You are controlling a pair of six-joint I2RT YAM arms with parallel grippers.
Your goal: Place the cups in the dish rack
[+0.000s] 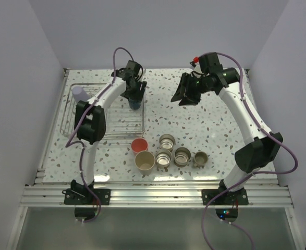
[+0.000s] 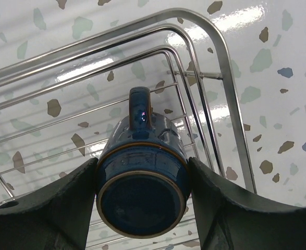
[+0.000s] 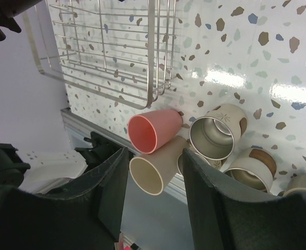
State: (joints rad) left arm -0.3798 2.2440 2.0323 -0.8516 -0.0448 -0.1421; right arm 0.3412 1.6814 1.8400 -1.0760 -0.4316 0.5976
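Dark-blue glazed mug (image 2: 142,192) sits clamped between the left gripper (image 1: 134,99) fingers, handle at 12 o'clock, poised over the dish rack (image 2: 231,94) floor beside its 3 o'clock rim, while the right gripper (image 3: 155,154) hangs empty, fingers apart, farther off.

Bright, even light, prob from overhead: white glare streaks on the glossy table (image 2: 288,104) in both wrist views, plus shine on the dish rack (image 2: 224,78) wires and a tiny glint on the mug (image 2: 141,192). Shadows in top view are soft, short. Top cam's sharp; wrist cams bend lines twd the edges, and the near fingers (image 2: 38,213) look dark, slightly soft.
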